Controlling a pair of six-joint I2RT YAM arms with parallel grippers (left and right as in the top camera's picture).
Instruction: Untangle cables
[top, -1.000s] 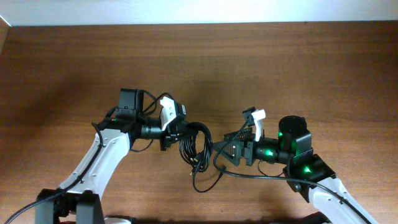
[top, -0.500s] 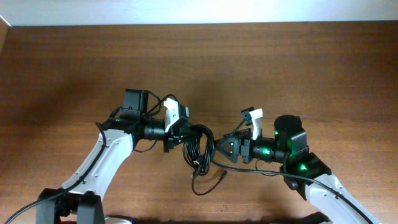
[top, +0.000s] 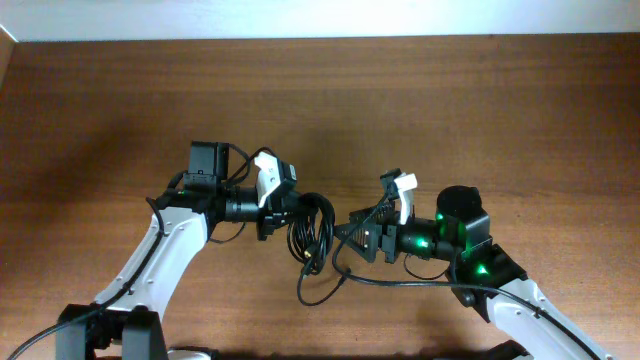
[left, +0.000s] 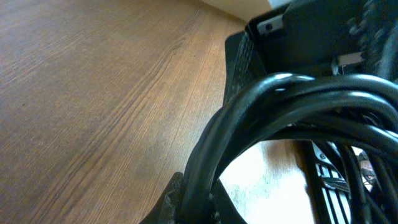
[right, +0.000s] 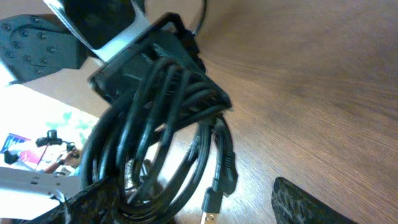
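1. Cables (top: 318, 235): bunched into a black coil hanging between the two pincers, one slack loop trailing toward the near edge; touching the worktop (top: 450, 100) or just above it, cannot tell
2. Plug (right: 210, 216): gold-tipped, dangling at the bottom of the coil in the right wrist view
3. Right pincer (top: 352, 240): spread wide, fingers (right: 311, 202) well apart, strands running beside one finger, none squeezed
4. Left pincer (top: 292, 212): pressed onto the top of the coil, pinching several strands together
5. Farthest: white strip beyond the far edge of the worktop
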